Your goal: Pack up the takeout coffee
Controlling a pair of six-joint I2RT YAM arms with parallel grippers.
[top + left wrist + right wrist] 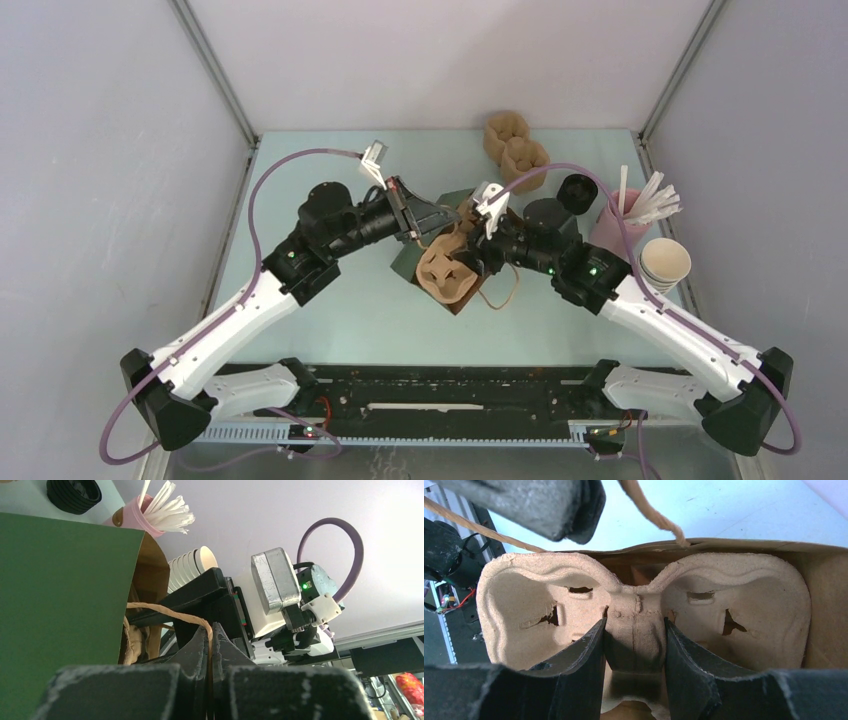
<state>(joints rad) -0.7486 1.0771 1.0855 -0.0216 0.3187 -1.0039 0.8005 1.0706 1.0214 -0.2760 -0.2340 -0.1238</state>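
A green paper bag (408, 264) with a brown inside stands at the table's middle. My left gripper (425, 225) is shut on its brown twisted handle (170, 614), pinched between the fingertips in the left wrist view (210, 640). My right gripper (470, 262) is shut on the middle ridge of a two-cup pulp carrier (634, 625), which sits in the bag's mouth (447, 270). No coffee is in sight.
A pile of spare pulp carriers (515, 145) lies at the back. A stack of black lids (577, 190), a pink cup of white straws (615, 220) and nested lidless paper cups (665, 262) stand at the right. The bag's second handle (500, 290) loops forward.
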